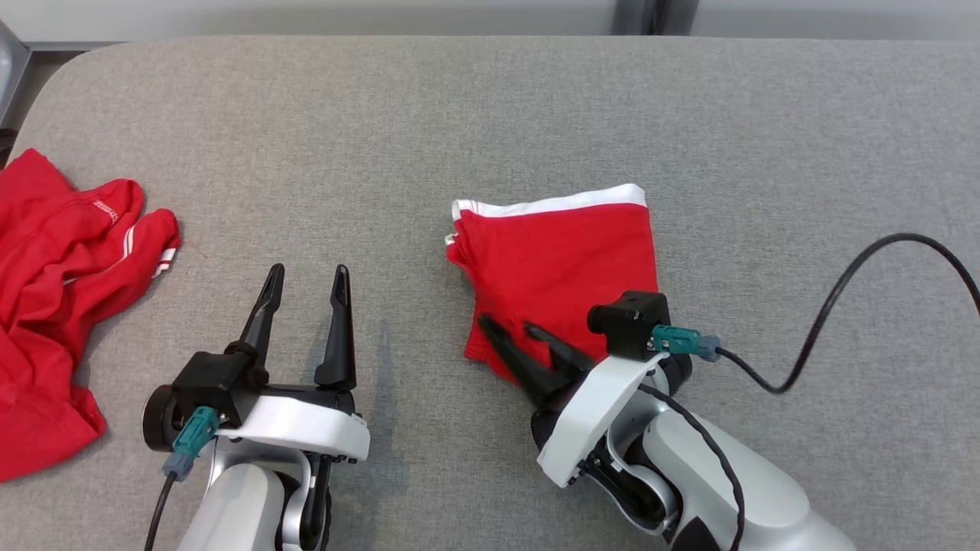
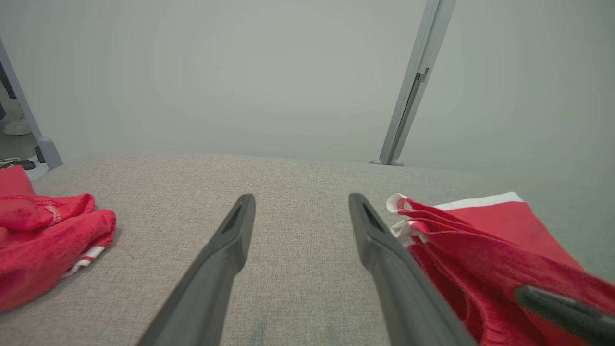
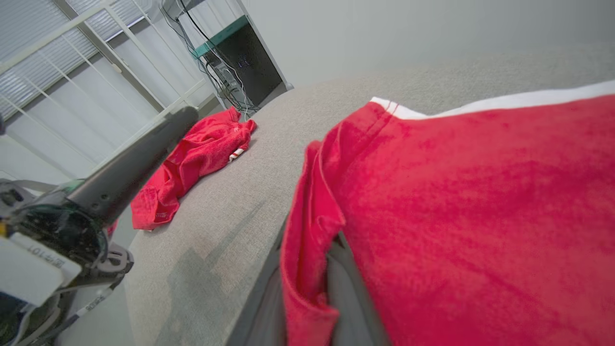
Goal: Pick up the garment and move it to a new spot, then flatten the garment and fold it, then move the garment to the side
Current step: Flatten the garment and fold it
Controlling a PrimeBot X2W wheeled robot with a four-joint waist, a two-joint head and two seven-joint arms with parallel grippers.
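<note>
The garment [image 1: 559,260] is red with a white band along its far edge. It lies folded into a rough square on the grey cloth-covered table [image 1: 459,115], right of centre. My right gripper [image 1: 509,327] is at its near left corner, opening to let go of a fold of the red cloth, which the right wrist view shows between the two fingers [image 3: 350,298]. My left gripper [image 1: 308,269] stands open over bare table to the left of the garment [image 2: 490,240], holding nothing.
A second red garment [image 1: 53,306] with white stripes lies crumpled at the table's left edge. A black cable [image 1: 842,291] loops from my right wrist over the table's right side. Bare grey surface separates the two garments.
</note>
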